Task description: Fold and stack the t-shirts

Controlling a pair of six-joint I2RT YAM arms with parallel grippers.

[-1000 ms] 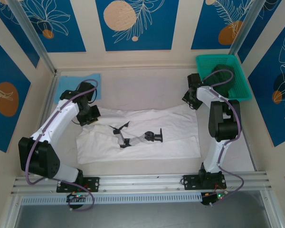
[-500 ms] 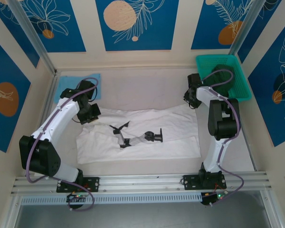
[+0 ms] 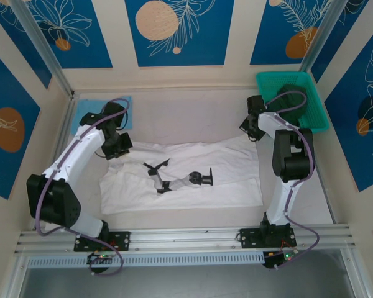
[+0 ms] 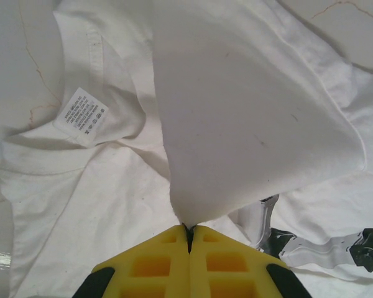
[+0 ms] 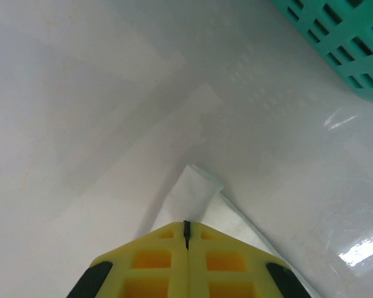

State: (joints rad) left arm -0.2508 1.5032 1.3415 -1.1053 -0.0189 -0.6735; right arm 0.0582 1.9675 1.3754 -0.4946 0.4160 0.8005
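Note:
A large white t-shirt (image 3: 193, 180) with small black prints (image 3: 199, 178) lies spread across the middle of the table. My left gripper (image 3: 117, 148) is at the shirt's back left edge. Its yellow fingers (image 4: 155, 264) are shut on a lifted flap of the white t-shirt (image 4: 248, 112), near the neck label (image 4: 82, 117). My right gripper (image 3: 252, 133) is at the shirt's back right corner, with its fingers (image 5: 155, 264) shut on that corner of cloth (image 5: 196, 192). A folded light-blue t-shirt (image 3: 93, 110) lies flat at the back left, partly behind the left arm.
A green mesh basket (image 3: 314, 118) with something dark inside stands at the back right, close to the right arm; its wall (image 5: 342, 43) shows in the right wrist view. Low walls bound the table at the back and sides.
The right gripper has closed on the back right corner of the white t-shirt. The left arm has drawn slightly back with its flap of cloth.

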